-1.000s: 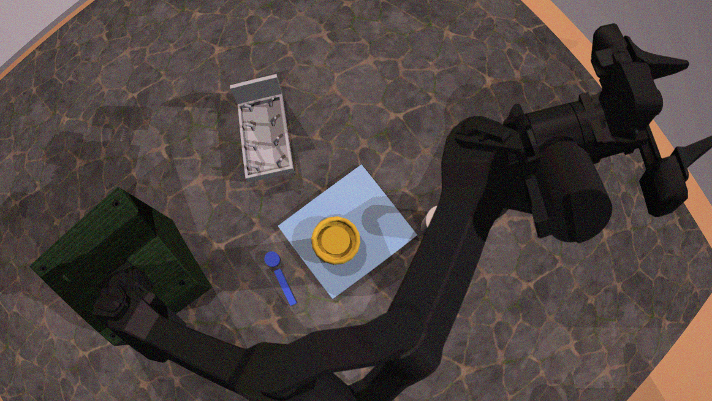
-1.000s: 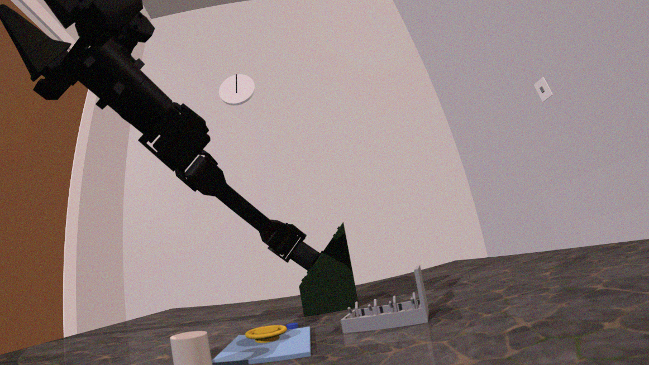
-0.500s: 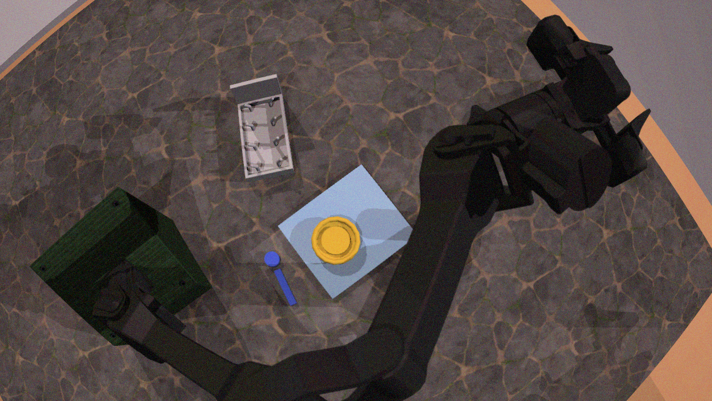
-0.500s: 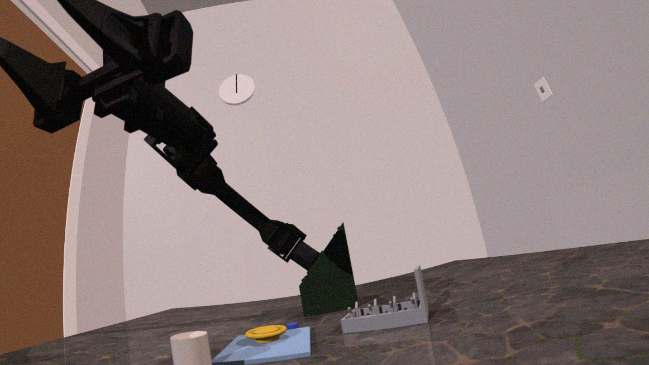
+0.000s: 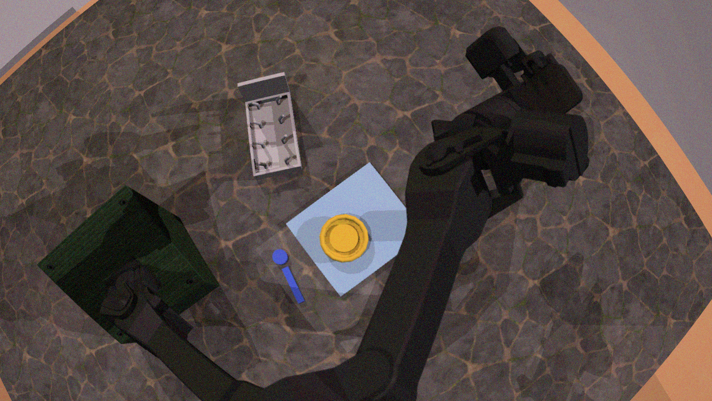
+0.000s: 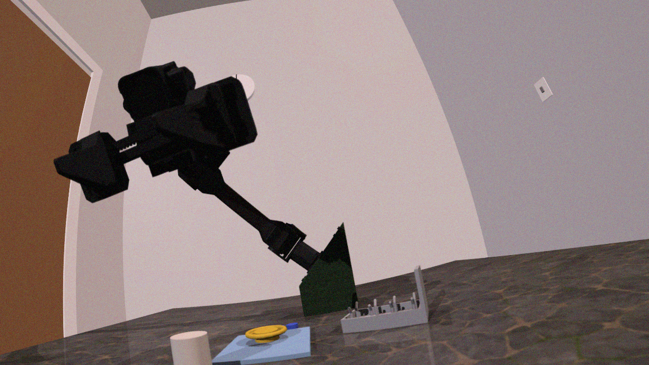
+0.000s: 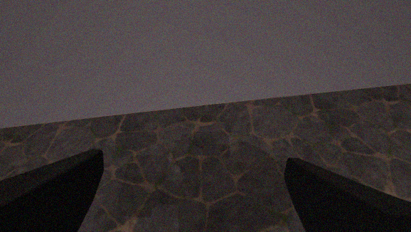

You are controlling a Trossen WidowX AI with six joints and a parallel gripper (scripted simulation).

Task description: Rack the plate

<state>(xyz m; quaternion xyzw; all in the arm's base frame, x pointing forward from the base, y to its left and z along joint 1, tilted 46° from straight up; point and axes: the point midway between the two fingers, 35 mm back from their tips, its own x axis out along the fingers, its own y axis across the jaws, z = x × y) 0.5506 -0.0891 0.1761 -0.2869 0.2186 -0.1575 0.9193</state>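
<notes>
In the exterior view a cream cylinder [image 6: 190, 347] is standing closest to the camera on the stone-patterned table [image 6: 544, 308]. Just behind it a pale blue mat [image 6: 290, 344] is lying flat, and the yellow plate [image 6: 265, 332] is resting on it, face up. From above, the plate [image 5: 344, 238] is sitting near the middle of the mat [image 5: 368, 191]. A blue spoon [image 5: 288, 276] is lying on the table just beside the mat's edge, apart from the plate.

Farther back the grey dish rack [image 6: 386, 319] is sitting on the table with its pegs pointing up and one tall end wall rising at its right. From above, the rack [image 5: 271, 130] is lying well apart from the plate, with nothing in its slots.

Behind the rack a dark green block [image 6: 329, 285] is carrying the foot of the black arm [image 6: 254, 217], which is reaching up and leftward, high above the table.

The gripper [image 7: 193, 185] is hanging wide open with nothing between its fingers; through the gap the wrist camera is showing only table and a grey wall.
</notes>
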